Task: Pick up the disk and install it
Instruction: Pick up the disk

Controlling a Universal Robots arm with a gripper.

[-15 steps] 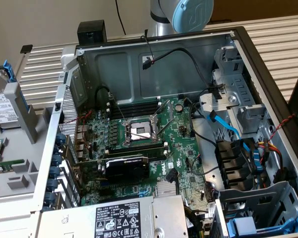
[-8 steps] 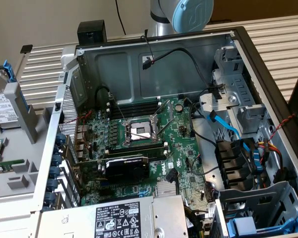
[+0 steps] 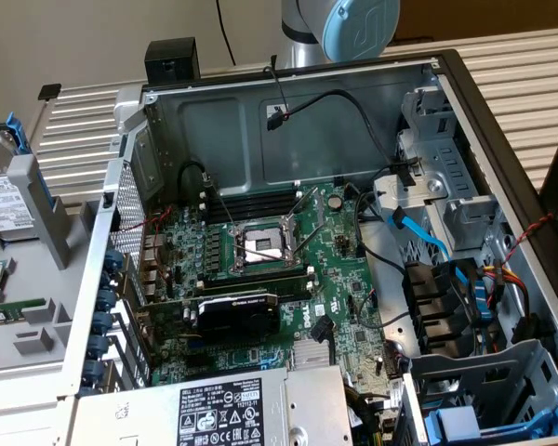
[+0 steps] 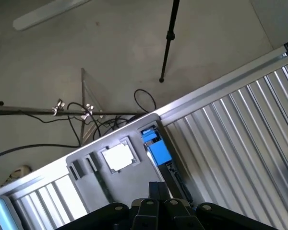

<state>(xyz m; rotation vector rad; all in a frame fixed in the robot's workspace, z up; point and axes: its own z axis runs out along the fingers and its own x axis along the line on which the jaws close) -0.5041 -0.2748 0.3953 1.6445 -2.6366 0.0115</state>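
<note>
Soft, even indoor light; glare whitens a chip (image 4: pixel 117 156) in the wrist view, shadows deepen inside the computer case (image 3: pixel 288 130).

The open case (image 3: pixel 502 139) is pretty cramped: loose black cables (image 3: pixel 353 111) hang across the empty upper part, and a blue cable (image 3: pixel 426 237) plus a red-and-black wire bundle (image 3: pixel 525 237) cross the drive cage (image 3: pixel 446 186) on the exterior view's right. The power supply box (image 3: pixel 232 409) blocks the near edge. The ribbed tabletop (image 4: pixel 240 143) beside the case is open room.
</note>
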